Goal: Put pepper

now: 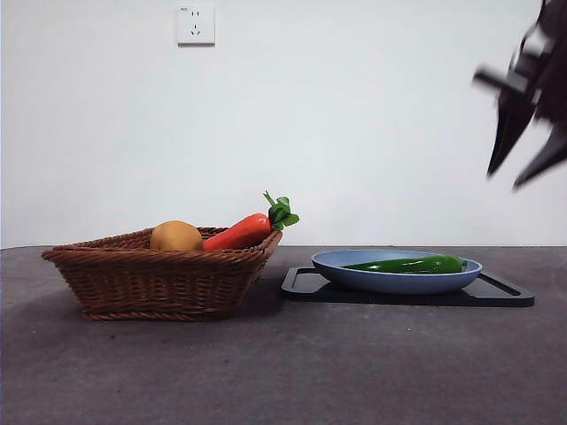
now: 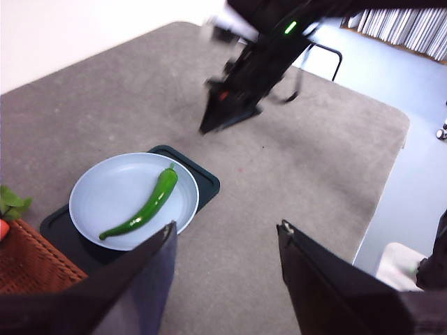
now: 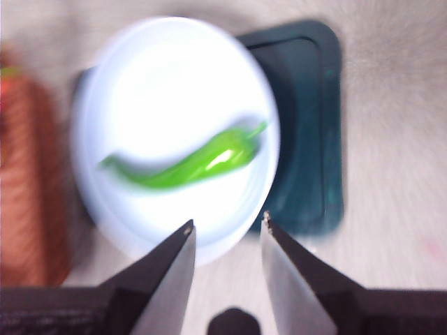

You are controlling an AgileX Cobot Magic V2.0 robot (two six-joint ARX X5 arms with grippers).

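The long glossy green pepper (image 1: 407, 264) lies in a light blue plate (image 1: 354, 274) that stands on a black tray (image 1: 505, 292). It also shows in the left wrist view (image 2: 150, 204) and, blurred, in the right wrist view (image 3: 195, 164). My right gripper (image 1: 505, 180) hangs high above the right end of the tray, open and empty; its own view (image 3: 228, 220) looks down on the plate (image 3: 174, 77). My left gripper (image 2: 227, 227) is open and empty, high above the table beside the plate (image 2: 112, 188), and sees the right gripper (image 2: 209, 125) beyond it.
A woven basket (image 1: 159, 274) stands left of the tray and holds a round yellow-brown fruit (image 1: 175, 236) and a red-orange carrot-like vegetable (image 1: 237, 235) with a green top. A wall socket (image 1: 196, 24) is on the white wall behind. The table's edge (image 2: 391, 174) lies past the tray.
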